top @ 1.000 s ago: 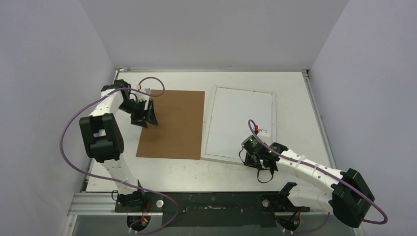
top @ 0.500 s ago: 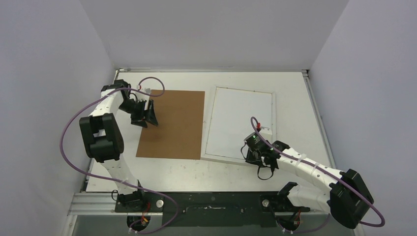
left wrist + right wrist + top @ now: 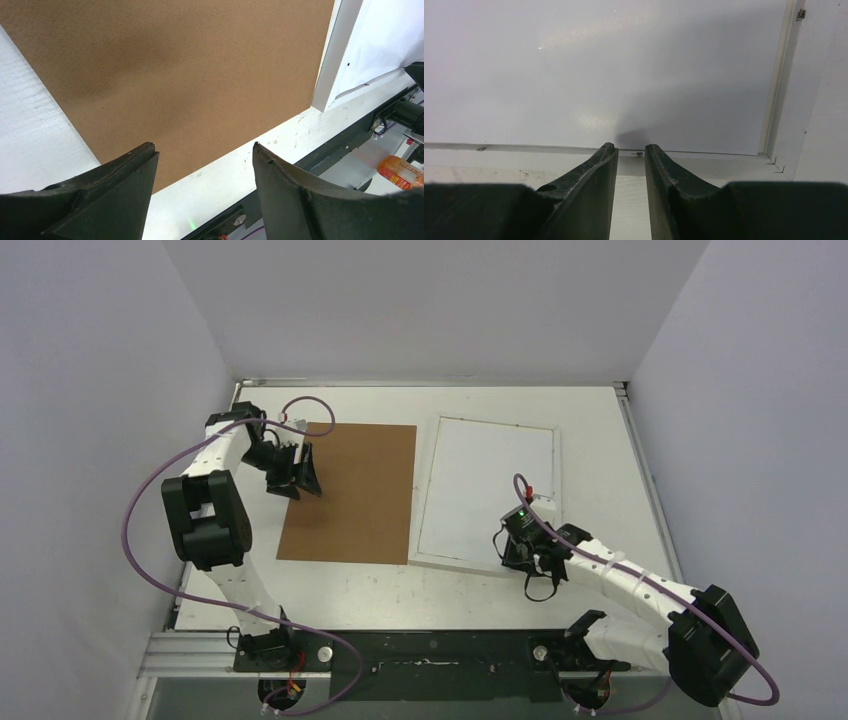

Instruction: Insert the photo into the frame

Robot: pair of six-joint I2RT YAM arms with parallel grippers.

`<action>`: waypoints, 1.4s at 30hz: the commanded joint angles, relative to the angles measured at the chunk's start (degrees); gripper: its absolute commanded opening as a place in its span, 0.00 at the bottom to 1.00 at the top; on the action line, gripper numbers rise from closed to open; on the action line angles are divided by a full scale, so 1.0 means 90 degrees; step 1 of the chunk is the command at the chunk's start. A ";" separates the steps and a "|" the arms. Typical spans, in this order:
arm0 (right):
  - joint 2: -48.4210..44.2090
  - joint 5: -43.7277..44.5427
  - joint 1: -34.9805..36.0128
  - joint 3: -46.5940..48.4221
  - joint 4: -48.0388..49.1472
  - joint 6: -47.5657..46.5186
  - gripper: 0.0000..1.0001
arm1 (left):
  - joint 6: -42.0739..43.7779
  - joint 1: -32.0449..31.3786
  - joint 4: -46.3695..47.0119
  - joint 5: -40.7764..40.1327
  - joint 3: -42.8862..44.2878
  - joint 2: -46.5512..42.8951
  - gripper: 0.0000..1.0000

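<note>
At the frame's (image 3: 499,156) near edge, the right gripper (image 3: 630,147), narrowly parted and empty, should press the photo (image 3: 599,75) flat gently; the left gripper (image 3: 203,150) hangs released.

One frame (image 3: 330,60), one brown board (image 3: 350,495), two tools: left tool (image 3: 202,150), right tool (image 3: 630,148).

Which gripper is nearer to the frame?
Right. The right gripper is at the frame's near edge; the left gripper hangs over the far-left part of the brown board beside the frame.
</note>
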 commanded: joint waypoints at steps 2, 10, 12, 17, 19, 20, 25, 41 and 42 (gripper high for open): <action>0.0069 0.0049 -0.0128 0.0128 0.0185 -0.0192 0.28 | 0.0054 -0.0028 0.0036 0.0268 0.0240 -0.0011 0.67; -0.0053 0.0171 -0.0159 0.0904 -0.0061 -0.0534 0.47 | 0.0050 -0.0018 -0.0069 0.0322 0.0376 0.0023 0.68; -0.0038 0.0196 -0.0057 0.1129 -0.0052 -0.0564 0.57 | 0.0050 -0.0004 -0.0081 0.0291 0.0396 0.0027 0.70; 0.0548 0.0477 0.0712 0.1887 0.0355 -0.0617 0.72 | 0.0096 0.0109 -0.0204 0.0183 0.0530 0.0028 0.72; 0.1097 0.0512 0.0945 0.2384 0.0469 -0.0713 0.74 | 0.0119 0.0199 -0.0315 0.0143 0.0649 0.0000 0.73; 0.1384 0.0441 0.0997 0.2590 0.0565 -0.0780 0.74 | 0.0148 0.0240 -0.0380 0.0120 0.0709 -0.0022 0.74; 0.2590 0.0080 0.1120 0.3463 0.1203 -0.0865 0.71 | 0.0224 0.0476 -0.0594 0.0050 0.0896 -0.0180 0.78; 0.6349 0.0717 0.1953 0.7115 0.1083 -0.0797 1.00 | 0.0126 0.0985 0.0236 -0.0530 0.0544 0.0392 0.58; 0.6494 0.0823 0.1941 0.7259 0.1011 -0.0774 0.95 | 0.0095 0.0978 0.0321 -0.0572 0.0544 0.0428 0.55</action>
